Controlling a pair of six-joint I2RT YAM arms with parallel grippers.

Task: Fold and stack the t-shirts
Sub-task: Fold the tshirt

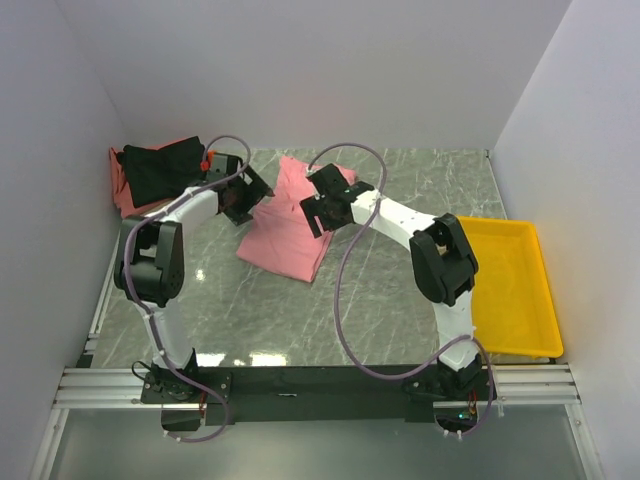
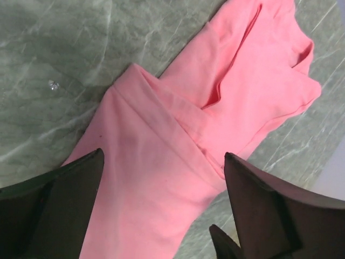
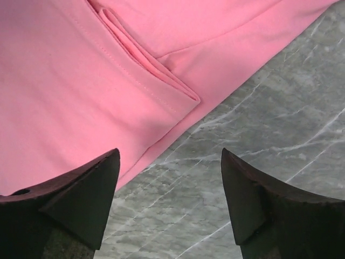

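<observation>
One pink t-shirt (image 2: 178, 102) lies beneath the wide-spread left gripper (image 2: 163, 155).

A salmon-pink t-shirt (image 1: 285, 235) was laid folded near the far edge of the tabletop (image 1: 420, 190); a black t-shirt (image 1: 155, 168) was piled on a pink t-shirt (image 1: 120, 188) in the far-left corner.

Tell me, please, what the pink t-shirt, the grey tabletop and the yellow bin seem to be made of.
Salmon-pink folded cloth t-shirt: soft knit fabric, probably cotton, matte; stitched hems and limp folds show.
Grey veined tabletop: marble-look, glossy with light reflections; stone or laminate, unclear.
Yellow rectangular bin: likely moulded plastic, smooth, uniform colour, rounded rim.
</observation>
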